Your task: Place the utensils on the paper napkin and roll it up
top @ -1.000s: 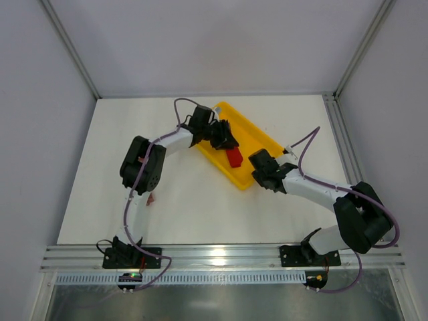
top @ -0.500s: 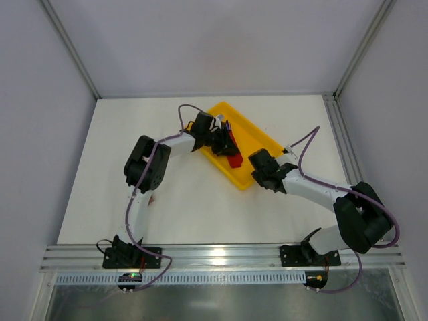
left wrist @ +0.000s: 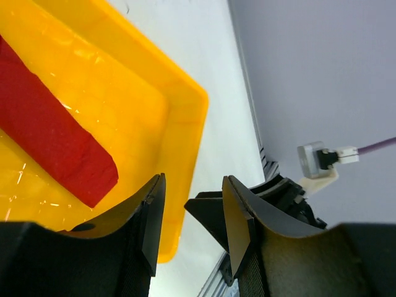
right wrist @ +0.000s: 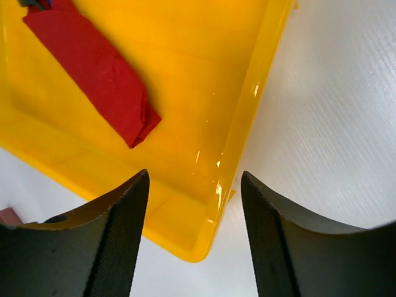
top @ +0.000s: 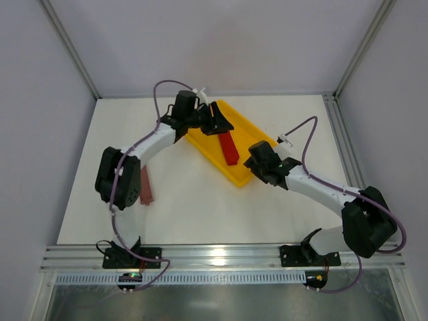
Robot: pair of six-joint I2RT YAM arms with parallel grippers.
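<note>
The paper napkin [top: 229,148] lies rolled into a narrow red bundle inside the yellow tray [top: 257,137]. The left wrist view has the bundle [left wrist: 49,133] at its left, and the right wrist view shows it [right wrist: 99,80] on the tray floor. The utensils are hidden. My left gripper [top: 219,124] hovers over the tray's far end, just beyond the roll's upper end, and it [left wrist: 193,216] is open with nothing between the jaws. My right gripper [top: 255,164] sits at the tray's near right corner, and it [right wrist: 195,210] is open, with the tray's rim [right wrist: 247,124] below the gap, untouched.
A small brownish-red block [top: 145,185] lies on the white table left of the tray, beside the left arm's elbow. The right arm's purple cable [top: 304,137] loops over the table right of the tray. Grey walls close in three sides.
The left gripper has let go of the roll and drawn back toward the tray's far end, its elbow swinging left and uncovering the block. The right gripper has opened.
</note>
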